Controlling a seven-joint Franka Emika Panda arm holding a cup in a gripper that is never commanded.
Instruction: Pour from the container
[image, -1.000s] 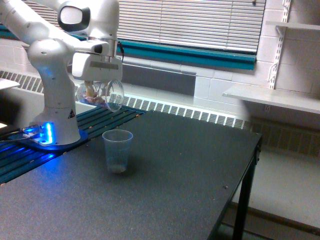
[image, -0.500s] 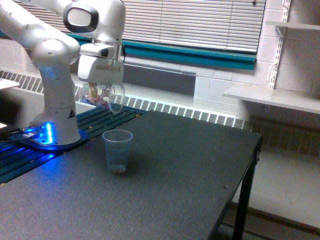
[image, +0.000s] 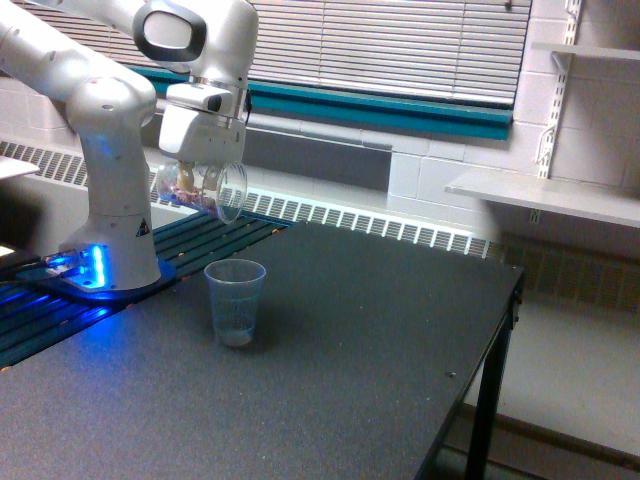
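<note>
Container (image: 203, 188) tipped sideways, mouth toward exterior view's right, clamped in claw (image: 200, 170); above plastic cup (image: 235, 301)

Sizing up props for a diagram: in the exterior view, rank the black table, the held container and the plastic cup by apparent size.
1. Black table, by far.
2-3. Container and plastic cup: alike; not ranked.

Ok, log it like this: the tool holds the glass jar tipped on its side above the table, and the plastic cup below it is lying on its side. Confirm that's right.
Not quite. The tool does hold the glass jar tipped on its side above the table, but the plastic cup stands upright, mouth up, as the exterior view shows.
</note>
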